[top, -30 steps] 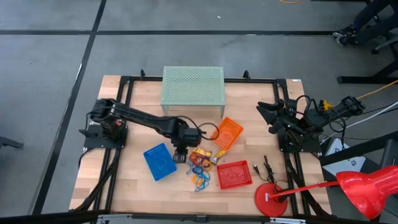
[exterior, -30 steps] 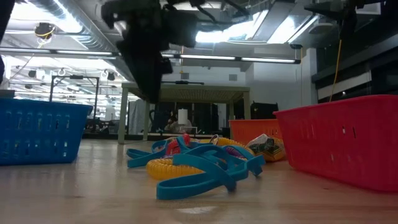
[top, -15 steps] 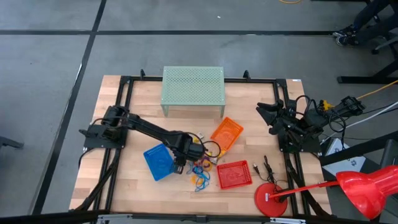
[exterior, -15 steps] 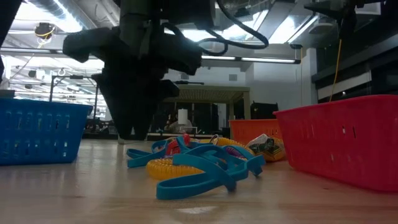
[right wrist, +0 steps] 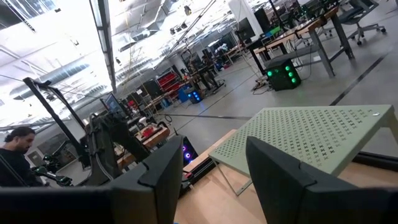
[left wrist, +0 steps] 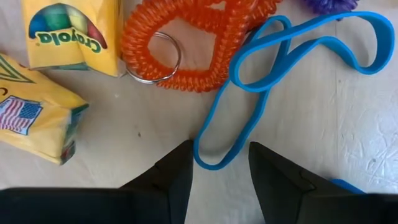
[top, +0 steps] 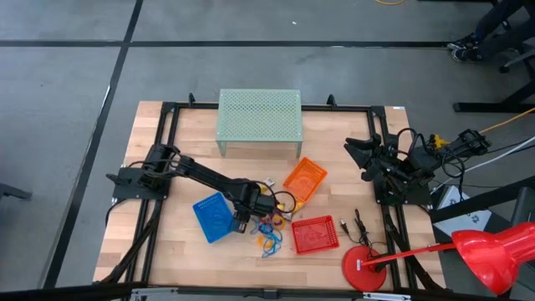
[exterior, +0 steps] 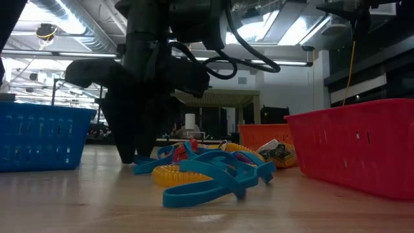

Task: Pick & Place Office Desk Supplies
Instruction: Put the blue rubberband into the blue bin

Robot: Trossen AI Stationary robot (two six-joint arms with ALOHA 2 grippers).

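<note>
The left gripper [left wrist: 219,163] is down at the table [top: 180,242] beside the blue basket [top: 214,216], its fingers [left wrist: 177,177] spread apart and straddling the end of a blue band [left wrist: 249,112] without clasping it. That band lies flat in the pile of supplies, beside an orange coil [left wrist: 186,43] and two yellow crayon boxes [left wrist: 43,118], between the blue basket and the red basket [top: 315,234]. The right gripper [right wrist: 208,180] waits released at the table's right edge, facing the green stand [right wrist: 311,134].
</note>
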